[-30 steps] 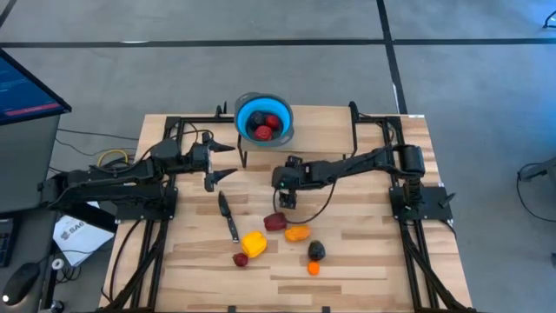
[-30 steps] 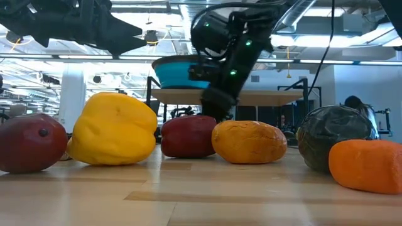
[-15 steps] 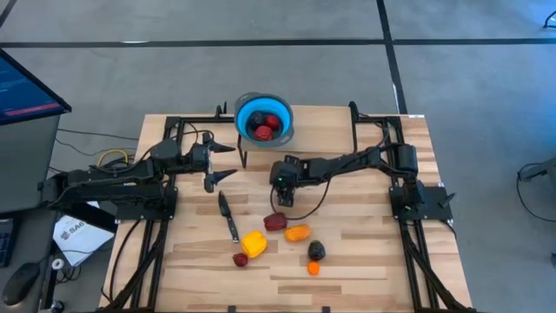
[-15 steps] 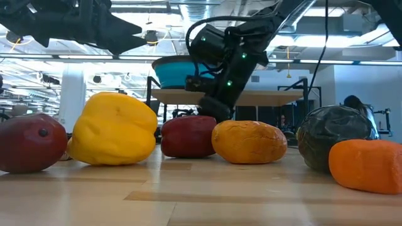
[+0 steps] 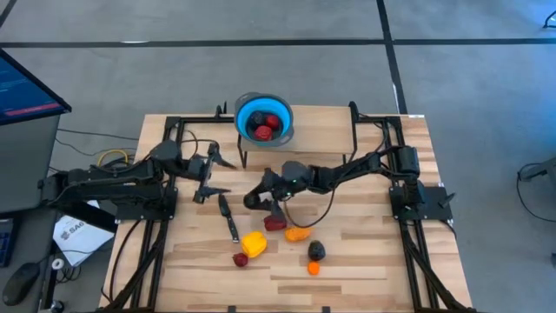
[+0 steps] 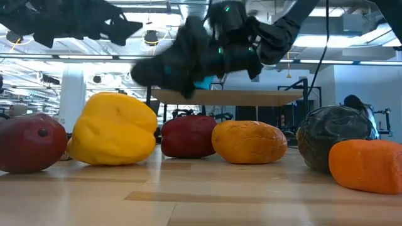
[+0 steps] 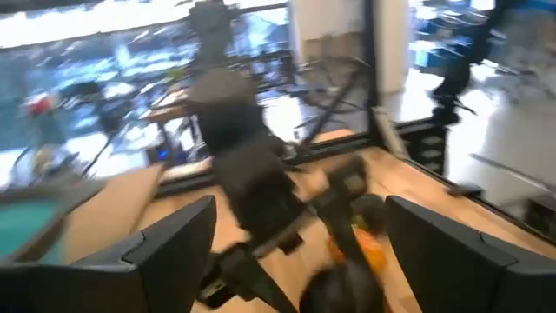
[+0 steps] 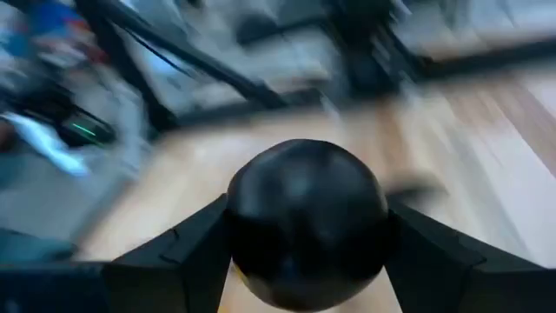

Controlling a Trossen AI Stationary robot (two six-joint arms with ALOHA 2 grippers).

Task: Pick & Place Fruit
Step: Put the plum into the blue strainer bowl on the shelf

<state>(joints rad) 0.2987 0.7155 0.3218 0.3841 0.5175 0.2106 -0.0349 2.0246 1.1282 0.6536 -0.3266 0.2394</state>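
The right tool [image 5: 254, 196] hangs over the middle of the surface [image 5: 365, 261], its fingers [image 8: 187, 248] clamped on a black fruit [image 8: 306, 217]. The left tool [image 5: 211, 172], fingers apart and empty, moves and turns near the surface's left side. A knife [image 5: 228, 217] lies below it. On the surface sit a yellow fruit [image 5: 254, 243], two red ones [image 5: 275, 223] [image 5: 241, 259], two orange ones [image 5: 297, 233] [image 5: 314, 269] and a dark one [image 5: 317, 250]. More fruit lies in the blue bowl [image 5: 248, 113] at the far edge.
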